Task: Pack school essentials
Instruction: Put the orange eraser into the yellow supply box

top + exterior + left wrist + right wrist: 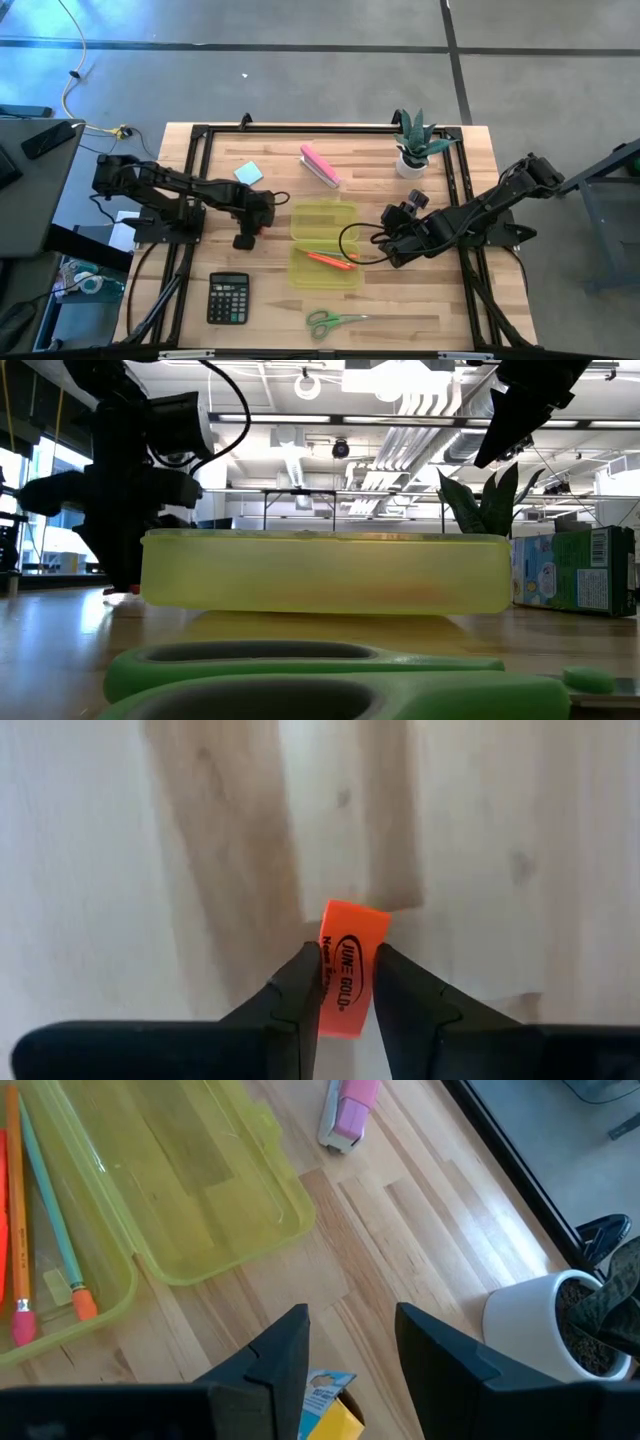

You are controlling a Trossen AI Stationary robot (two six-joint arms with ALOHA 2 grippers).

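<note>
My left gripper (243, 240) points down at the table left of the yellow-green case (323, 268) and is shut on a small orange eraser (355, 925). The case lies open, with orange and teal pencils (20, 1210) in its tray. My right gripper (350, 1315) hangs open above the table right of the case. Under it stands a small crayon box (575, 570), resting on its bottom and showing through the finger gap (330, 1405). Green-handled scissors (335, 321) lie flat near the front edge. A light-blue note pad (248, 173) lies at the far left. My left gripper pinches the eraser's two long sides (342, 975) between its two fingertips (300, 970), near one end of the block. The fingers come from above, pointing down. The eraser's far end sticks out past the tips, close to the wood; whether it rests there I cannot tell.
A black calculator (228, 298) lies near the front left. A pink oblong block (320, 165) and a potted plant (415, 150) stand at the far side. The case's open lid (323, 220) lies beyond its tray. A black frame rail (190, 200) runs around the tabletop.
</note>
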